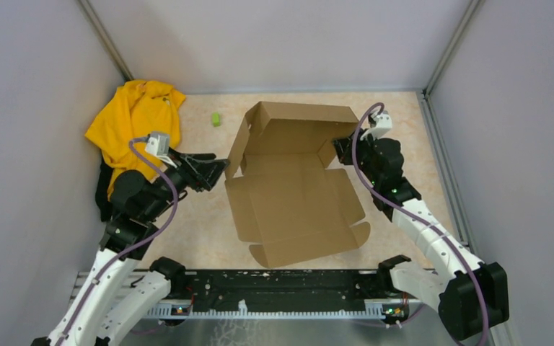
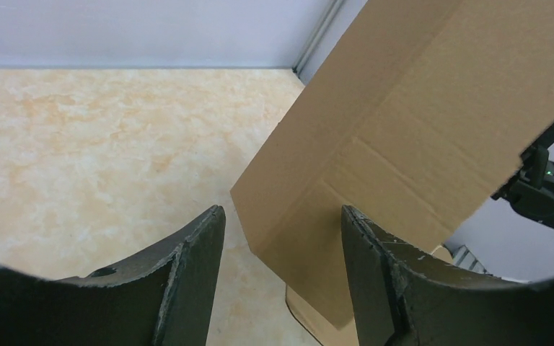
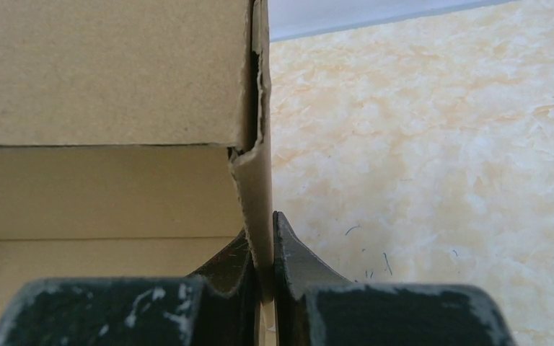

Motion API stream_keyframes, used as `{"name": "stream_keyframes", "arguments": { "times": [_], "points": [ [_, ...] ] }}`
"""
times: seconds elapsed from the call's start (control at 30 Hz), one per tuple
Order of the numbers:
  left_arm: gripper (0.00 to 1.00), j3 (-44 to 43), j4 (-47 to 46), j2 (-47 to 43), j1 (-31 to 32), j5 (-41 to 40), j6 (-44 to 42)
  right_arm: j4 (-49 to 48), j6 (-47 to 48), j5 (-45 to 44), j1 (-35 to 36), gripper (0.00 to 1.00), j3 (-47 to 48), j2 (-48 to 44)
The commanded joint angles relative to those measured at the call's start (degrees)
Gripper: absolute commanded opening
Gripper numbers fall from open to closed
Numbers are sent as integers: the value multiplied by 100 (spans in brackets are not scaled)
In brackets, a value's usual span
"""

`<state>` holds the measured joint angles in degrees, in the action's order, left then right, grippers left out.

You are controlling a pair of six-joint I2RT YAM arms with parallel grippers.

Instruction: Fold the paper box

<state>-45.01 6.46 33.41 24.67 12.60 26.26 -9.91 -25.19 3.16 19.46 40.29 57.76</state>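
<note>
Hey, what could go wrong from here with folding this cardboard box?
1. The right tool pinches only a thin wall edge of the box, and the cardboard looks frayed there; a hard pull might tear it or slip off.
2. The left tool is open with the tilted flap just ahead; closing off-centre could shove or crease the flap instead of catching it.

One paper box (image 1: 292, 194), one yellow garment (image 1: 135, 115), one small green object (image 1: 216, 119), two arms (left arm (image 1: 148, 196), right arm (image 1: 411, 209)).
</note>
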Motion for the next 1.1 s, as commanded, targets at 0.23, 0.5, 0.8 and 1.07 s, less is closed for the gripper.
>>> {"name": "stream_keyframes", "arguments": {
  "times": [0.23, 0.5, 0.8, 1.07],
  "points": [
    [68, 227, -882, 563, 28, 574, -588, -213, 141, 383, 22, 0, 385, 236],
    [69, 220, -900, 665, 30, 519, -727, -227, 224, 350, 93, 0, 365, 465],
    [74, 531, -1060, 827, 28, 594, -770, -90, 435, -160, 408, 0, 453, 703],
    [74, 1061, -1518, 934, 213, 53, -833, 276, 576, -1074, 878, 0, 655, 1054]
  ]
}}
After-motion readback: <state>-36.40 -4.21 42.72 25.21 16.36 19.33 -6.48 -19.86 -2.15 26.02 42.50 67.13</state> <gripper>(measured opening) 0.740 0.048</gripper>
